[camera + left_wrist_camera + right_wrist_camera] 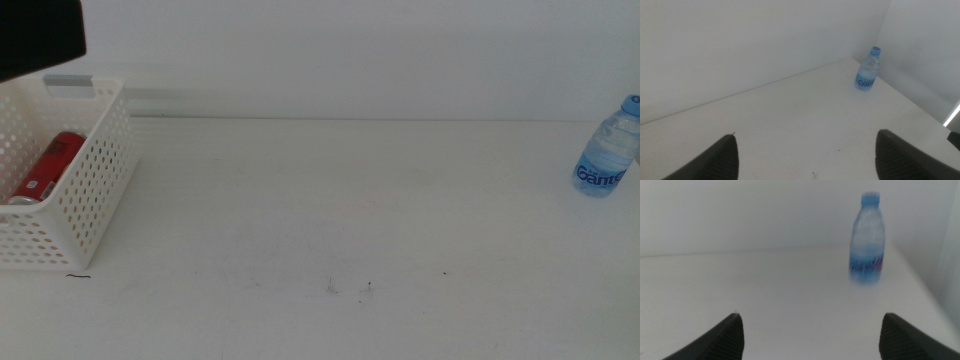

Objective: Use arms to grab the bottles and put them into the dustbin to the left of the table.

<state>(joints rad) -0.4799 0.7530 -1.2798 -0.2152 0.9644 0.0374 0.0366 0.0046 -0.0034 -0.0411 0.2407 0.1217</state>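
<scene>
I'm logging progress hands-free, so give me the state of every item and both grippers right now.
water bottle: upright, capped, far right of the table
cola can: lying inside the dustbin
left gripper: open, empty
right gripper: open, empty, facing the water bottle

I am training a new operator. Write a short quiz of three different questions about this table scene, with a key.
1. True or false: the red cola can lies inside the dustbin.
2. Where does the water bottle stand? A) table centre B) far right of the table C) in the dustbin
3. Fill in: the jaws of the left gripper and right gripper are both ____.

Key: 1 true; 2 B; 3 open.
</scene>
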